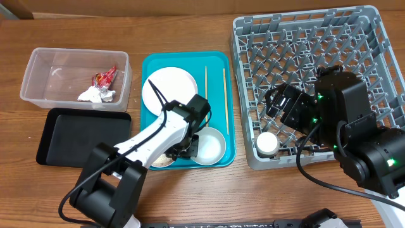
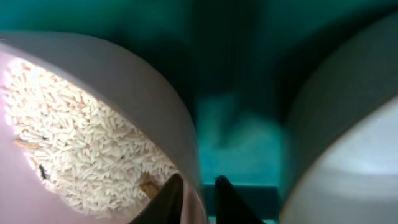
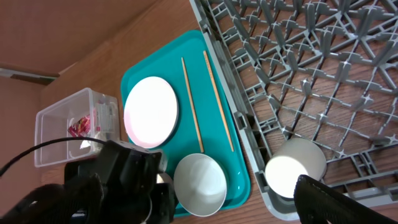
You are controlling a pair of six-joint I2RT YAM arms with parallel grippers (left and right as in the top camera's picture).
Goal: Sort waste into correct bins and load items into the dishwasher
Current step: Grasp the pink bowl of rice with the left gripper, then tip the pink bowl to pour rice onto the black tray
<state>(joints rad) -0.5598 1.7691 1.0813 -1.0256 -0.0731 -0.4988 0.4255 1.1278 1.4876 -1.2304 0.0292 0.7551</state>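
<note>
My left gripper (image 1: 181,149) is down in the teal tray, closing on the rim of the bowl of rice. In the left wrist view its fingers (image 2: 196,194) straddle that rim (image 2: 143,87), with the rice grains (image 2: 81,155) in the bowl. The other bowl (image 1: 210,147) sits just to the right and also shows in the left wrist view (image 2: 348,162). The large plate (image 1: 169,88) and two chopsticks (image 1: 224,95) lie further back. The cup (image 1: 267,144) stands in the grey rack's (image 1: 304,38) near left corner. My right gripper (image 1: 280,105) hovers open over the rack. The red wrapper (image 1: 105,78) and tissue (image 1: 95,95) lie in the clear tub (image 1: 38,82).
The teal tray (image 1: 152,63) sits between the tub and the rack. The black tray (image 1: 82,136) lies in front of the clear tub, to the left of my left arm. The right arm's bulk covers the rack's near right part.
</note>
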